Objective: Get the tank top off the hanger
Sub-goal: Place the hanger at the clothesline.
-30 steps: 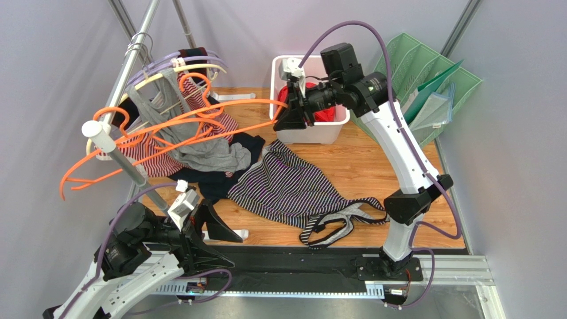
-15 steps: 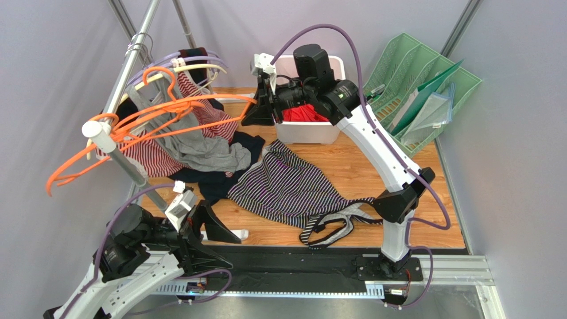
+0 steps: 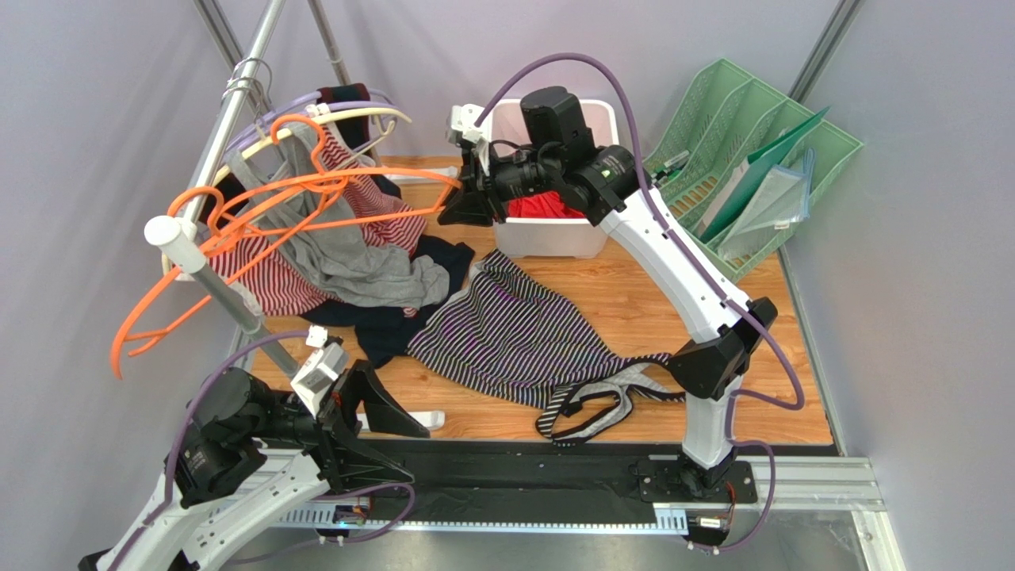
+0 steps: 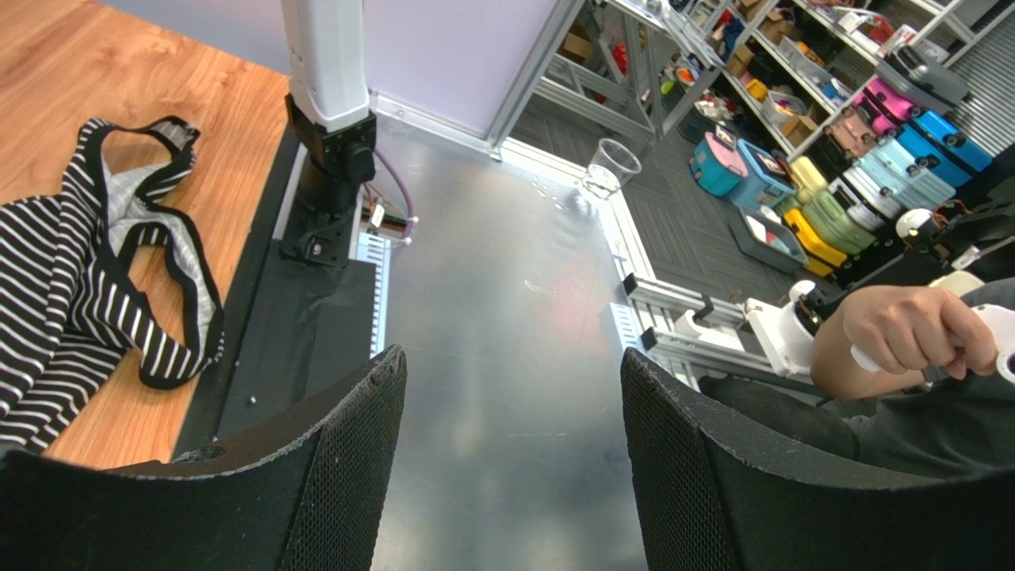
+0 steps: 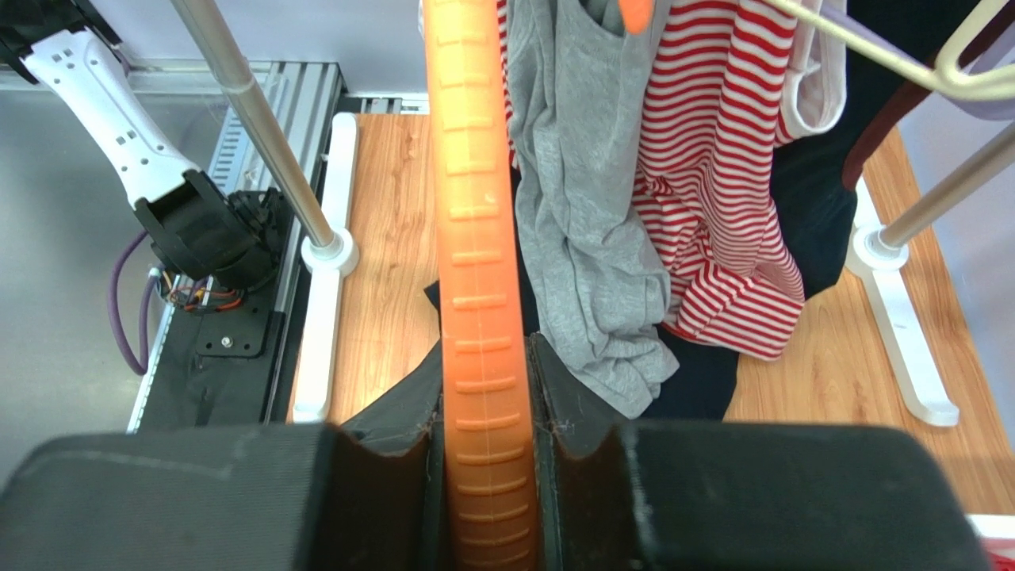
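My right gripper [image 3: 459, 200] is shut on the end of an orange hanger [image 3: 334, 181], whose ribbed arm runs between its jaws in the right wrist view [image 5: 481, 357]. The hanger reaches left to the clothes rail [image 3: 220, 286]. A black-and-white striped tank top [image 3: 524, 339] lies flat on the wooden floor, off any hanger; part of it shows in the left wrist view [image 4: 72, 274]. A grey top [image 3: 346, 256] and a red-striped top [image 5: 715, 179] hang on the rack. My left gripper [image 3: 357, 411] is open and empty, raised near its base.
Several other hangers crowd the rail, and another orange one [image 3: 155, 321] dangles at its near end. A white bin [image 3: 554, 238] with red cloth stands behind the right arm. Green file trays [image 3: 763, 155] sit at the back right. Dark clothes [image 3: 393, 315] are piled under the rack.
My right gripper carried the orange hanger's end left from the bin toward the rack, then nearly stopped. The dangling hangers on the rail swung. The left arm barely moved.
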You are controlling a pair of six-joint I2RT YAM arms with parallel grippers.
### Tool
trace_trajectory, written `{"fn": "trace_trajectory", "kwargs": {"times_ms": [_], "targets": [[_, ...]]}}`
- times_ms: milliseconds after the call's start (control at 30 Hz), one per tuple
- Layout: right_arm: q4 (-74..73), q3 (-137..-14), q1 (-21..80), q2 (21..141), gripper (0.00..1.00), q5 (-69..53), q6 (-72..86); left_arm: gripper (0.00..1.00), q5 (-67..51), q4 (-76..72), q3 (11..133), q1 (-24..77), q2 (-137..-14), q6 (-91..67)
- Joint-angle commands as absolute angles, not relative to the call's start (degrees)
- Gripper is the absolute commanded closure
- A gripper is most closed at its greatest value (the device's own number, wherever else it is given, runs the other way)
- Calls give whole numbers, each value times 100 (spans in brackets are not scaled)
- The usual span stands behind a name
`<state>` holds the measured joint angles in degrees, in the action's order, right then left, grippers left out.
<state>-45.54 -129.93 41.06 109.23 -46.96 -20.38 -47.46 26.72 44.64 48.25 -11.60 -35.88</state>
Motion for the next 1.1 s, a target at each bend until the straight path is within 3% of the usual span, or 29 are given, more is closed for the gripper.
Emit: {"fn": "trace_trajectory", "kwargs": {"times_ms": [0,300,600,767,1067], "targets": [[-4702,-12842,4070,10723,100,-4648,-2303,28,-4693,2435,4456,4825,-1195,-3647],[-4975,-12069,3806,10170,100,-5975,-2513,28,-4676,2373,4412,4825,-1266,-3665],[-4825,-11040,3709,9343,100,-5976,-2558,28,-4763,2153,4324,4834,-1459,-3709],[-4965,-10969,3665,9316,100,-6021,-2768,29,-4764,2092,4315,4834,-1459,-3770],[-5791,-11883,3595,9835,100,-5853,-3252,29,-4711,2145,4307,4834,-1353,-3823]]}}
